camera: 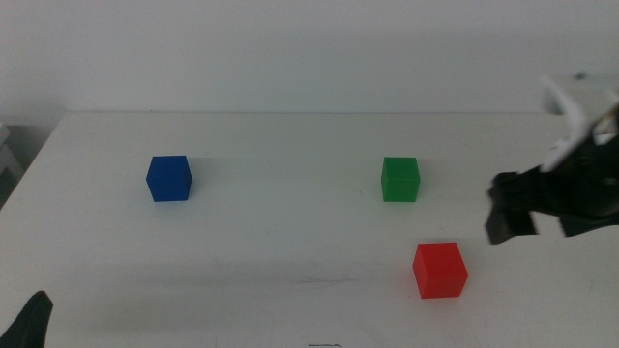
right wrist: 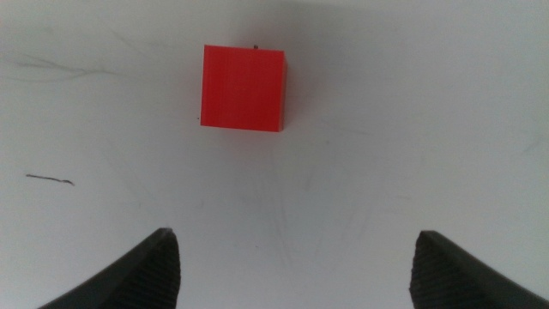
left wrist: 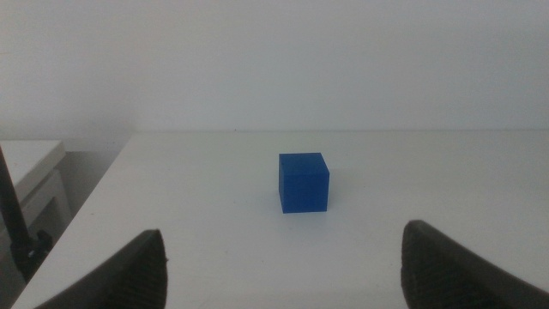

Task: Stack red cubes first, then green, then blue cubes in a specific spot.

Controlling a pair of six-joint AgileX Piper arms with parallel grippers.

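Fingers spread wide and empty on my right gripper [camera: 510, 217], hovering above and right of the red cube [camera: 440, 269]; green cube [camera: 399, 179] and blue cube [camera: 168, 178] sit apart. Left wrist: left gripper [left wrist: 283, 275] gapes empty, blue cube [left wrist: 304, 182] ahead. Right wrist: red cube [right wrist: 243, 87] beyond parted fingers [right wrist: 129, 279].

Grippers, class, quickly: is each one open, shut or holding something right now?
Left gripper: open, empty, facing the blue cube.
Right gripper: open, empty, over the red cube.
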